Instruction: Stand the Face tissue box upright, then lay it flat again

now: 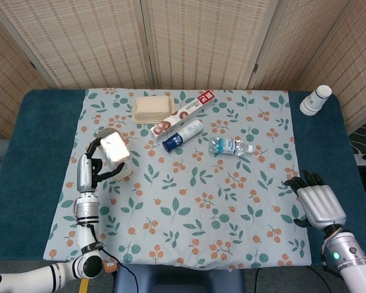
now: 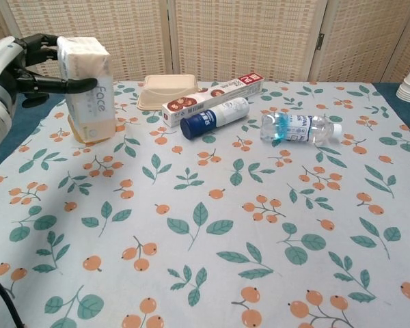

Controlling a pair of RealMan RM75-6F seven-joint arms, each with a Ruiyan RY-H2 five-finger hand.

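**Desk:** Now, where is it?

**Photographer:** Near the table's left edge. Face tissue box [image 2: 89, 87] stands on end, gripped by the left hand [image 2: 17, 63], fingers round its top; whether its base touches the tablecloth [image 2: 212, 225] is hard to tell. It hides the tape roll behind.

**Desk:** And the next move?

**Photographer:** I'd settle it square, then tip it slowly toward bare cloth. The right hand [image 1: 320, 204], empty with fingers apart, idles near the right edge.
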